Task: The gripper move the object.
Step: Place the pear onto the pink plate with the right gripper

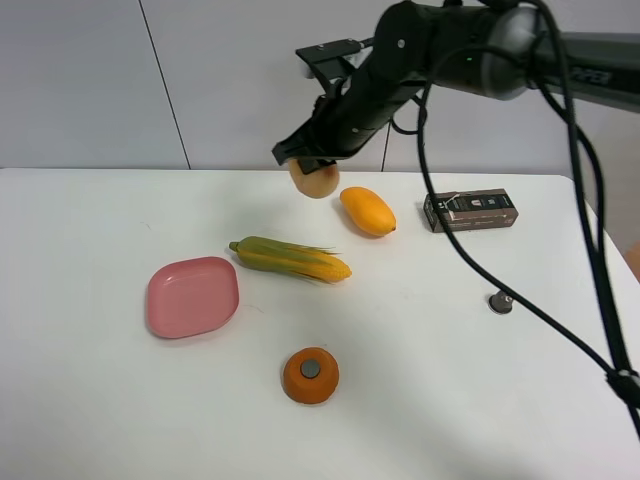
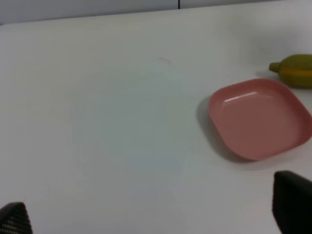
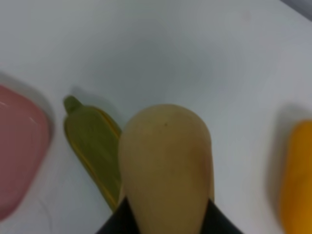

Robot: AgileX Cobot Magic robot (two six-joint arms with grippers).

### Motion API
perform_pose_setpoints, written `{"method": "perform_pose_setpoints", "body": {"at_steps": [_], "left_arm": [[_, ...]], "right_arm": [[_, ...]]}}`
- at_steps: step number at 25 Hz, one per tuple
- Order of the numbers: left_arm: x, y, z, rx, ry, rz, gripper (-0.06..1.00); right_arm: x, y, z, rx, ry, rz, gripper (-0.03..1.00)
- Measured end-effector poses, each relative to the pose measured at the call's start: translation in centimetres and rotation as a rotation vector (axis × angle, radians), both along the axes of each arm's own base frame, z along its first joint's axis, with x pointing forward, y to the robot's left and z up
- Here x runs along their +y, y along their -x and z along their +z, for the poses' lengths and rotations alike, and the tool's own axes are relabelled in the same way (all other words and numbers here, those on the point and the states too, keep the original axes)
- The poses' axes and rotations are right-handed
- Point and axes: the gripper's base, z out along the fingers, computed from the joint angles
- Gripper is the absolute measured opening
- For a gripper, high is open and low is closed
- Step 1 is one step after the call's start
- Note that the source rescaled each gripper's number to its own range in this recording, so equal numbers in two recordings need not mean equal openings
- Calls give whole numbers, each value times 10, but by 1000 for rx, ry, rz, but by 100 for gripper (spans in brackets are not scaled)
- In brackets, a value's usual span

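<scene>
White and matte, the counter [image 1: 110, 420] fills most of the high view, smooth and unmarked apart from soft shadows under the things on it. Its far edge meets a pale grey wall [image 1: 90, 80] made of flat panels, with a thin dark seam slanting down between two of them. A black arm reaches in from the right with cables [image 1: 583, 210] looping down off it, and the right end effector [image 1: 310, 158] is clamped on the potato [image 1: 315, 181], gripping its upper end so that the tan rounded bulk hangs below the jaws. The potato is held off the surface near the back edge of the counter, just to the left of the mango [image 1: 367, 211] and beyond the corn cob [image 1: 290, 259]. In the right wrist view it fills the middle, with the counter blurred behind it. A pink plate [image 1: 170, 300] lies to the left of the corn, near it but apart. An orange dome with a grey centre [image 1: 311, 375] sits nearer the front. A dark box [image 1: 471, 209] lies right of the mango, and a small metal knob [image 1: 501, 301] stands alone further forward. The left end effector [image 2: 153, 217] shows only as two dark tips at the edges of its own view, set wide with nothing between them, over bare counter beside the plate.
</scene>
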Motion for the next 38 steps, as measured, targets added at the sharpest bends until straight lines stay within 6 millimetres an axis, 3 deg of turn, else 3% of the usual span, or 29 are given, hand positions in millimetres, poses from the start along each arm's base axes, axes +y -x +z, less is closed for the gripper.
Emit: {"method": "perform_pose_setpoints", "body": {"at_steps": [5, 10, 18, 26, 28, 33, 35, 38], "left_arm": [[0, 0, 0, 0, 0, 0, 100], [0, 0, 0, 0, 0, 0, 100], [0, 0, 0, 0, 0, 0, 100], [0, 0, 0, 0, 0, 0, 100], [0, 0, 0, 0, 0, 0, 100], [0, 0, 0, 0, 0, 0, 100], [0, 0, 0, 0, 0, 0, 100], [0, 0, 0, 0, 0, 0, 100]], "right_arm": [[56, 0, -20, 39, 6, 97, 0], [95, 11, -50, 107, -5, 161, 0], [121, 31, -77, 159, 11, 215, 0], [134, 42, -97, 210, 9, 227, 2], [135, 42, -97, 212, -6, 217, 12], [136, 39, -95, 219, -47, 156, 68], [137, 39, -95, 235, -63, 122, 76], [137, 39, -95, 243, -69, 107, 80]]}}
